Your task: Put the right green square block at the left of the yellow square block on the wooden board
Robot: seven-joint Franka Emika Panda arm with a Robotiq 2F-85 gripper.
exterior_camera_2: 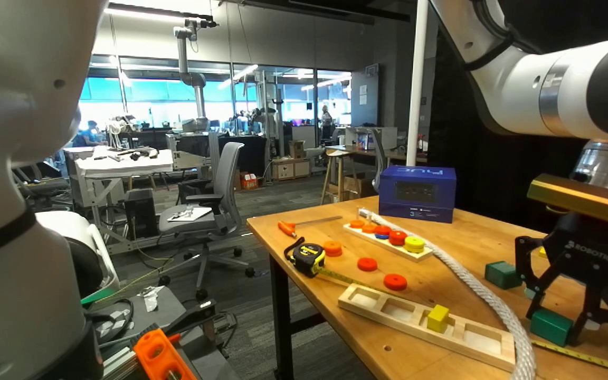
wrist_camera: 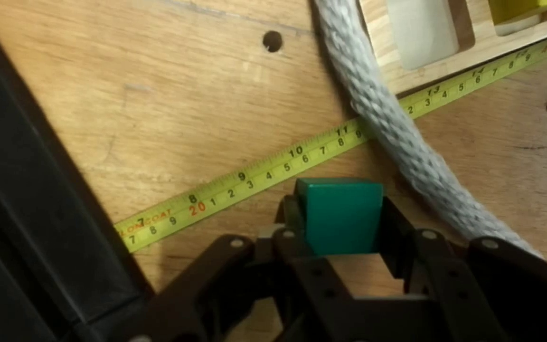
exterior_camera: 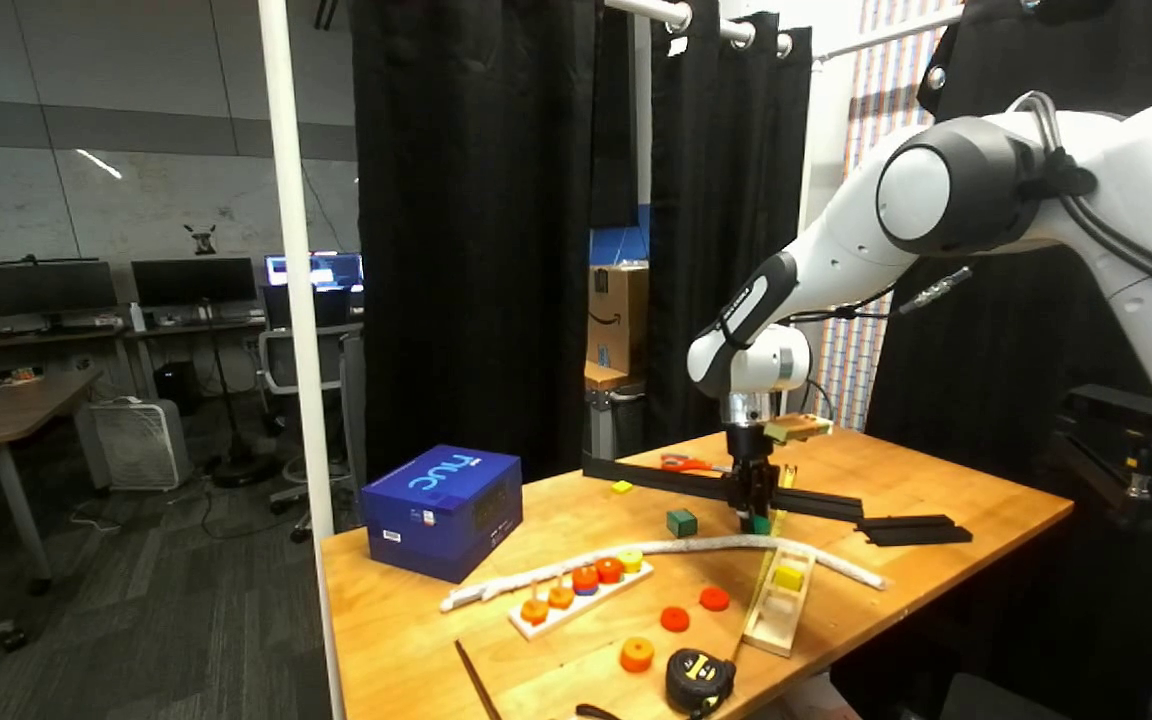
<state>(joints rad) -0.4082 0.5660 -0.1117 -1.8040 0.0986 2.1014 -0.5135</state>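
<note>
**Register of the Rig: One Green Block in Grip**

Gripper (wrist_camera: pixel 340 216): I have its jaws clenched on two opposite sides of the right green square block (exterior_camera_2: pixel 551 326). Whether that block's underside meets the table (exterior_camera: pixel 566 515), I cannot tell.

Wooden board (exterior_camera_2: pixel 415 331): pale, four compartments in a row, lying on the table. The yellow square block (exterior_camera_2: pixel 437 318) occupies the third compartment counted from the tape measure (exterior_camera_2: pixel 308 257) end.

Tape blade (wrist_camera: pixel 254 178): yellow, lying just beside the board's long side.

White rope (wrist_camera: pixel 397 128): laid over the blade; in my wrist view both lie between the held block and the board.

Second green block (exterior_camera: pixel 681 522): on the table, near the gripper.

Peg strip (exterior_camera: pixel 596 598): carries orange, red, blue and yellow round pieces (exterior_camera: pixel 609 570).

Loose round pieces (exterior_camera: pixel 675 619): two red, one orange.

Blue box (exterior_camera: pixel 444 510): near the table's edge.
</note>
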